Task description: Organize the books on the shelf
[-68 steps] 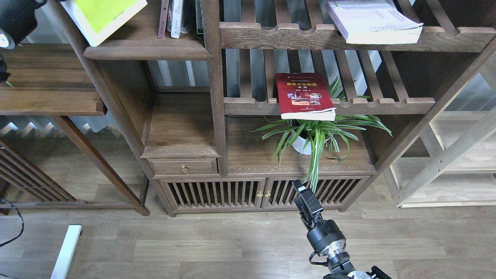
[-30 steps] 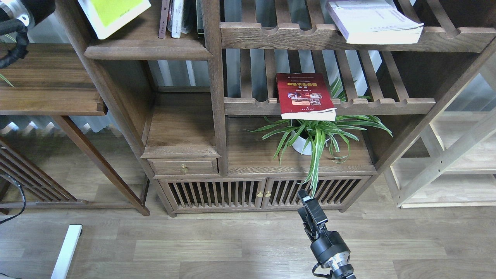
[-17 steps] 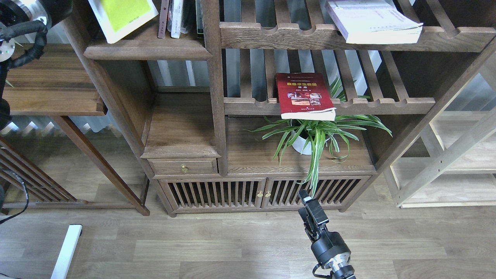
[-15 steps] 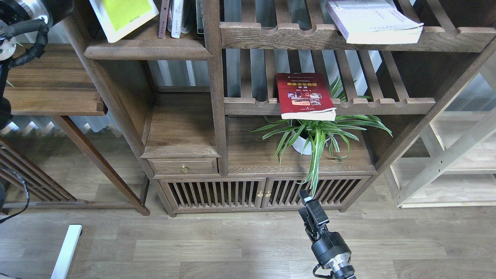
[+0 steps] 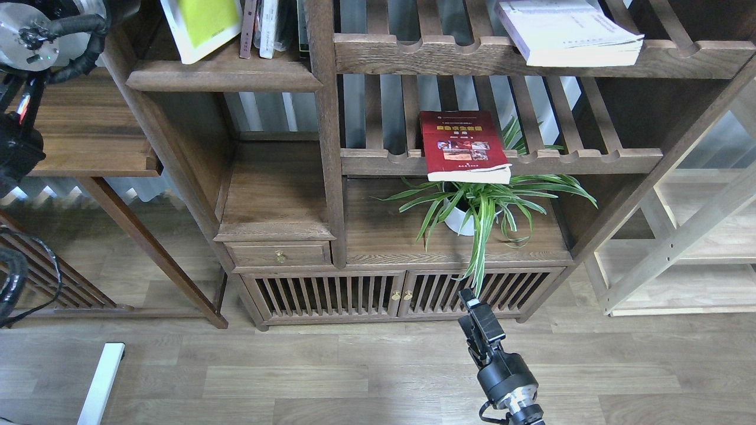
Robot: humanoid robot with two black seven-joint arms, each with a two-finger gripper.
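Our right tool [image 5: 474, 311], fingers indistinguishable, hangs below the dark red paperback [image 5: 463, 146]; we judge it light, floppy, best gripped at its overhanging lower edge.

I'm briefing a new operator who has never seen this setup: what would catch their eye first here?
Probably the dark red book, lying flat on the middle slatted rack and jutting over its front rail, right above a spider plant in a white pot. Next, the yellow-green book leaning at the top left on the solid shelf, and the pale lavender-white book lying on the top right rack.
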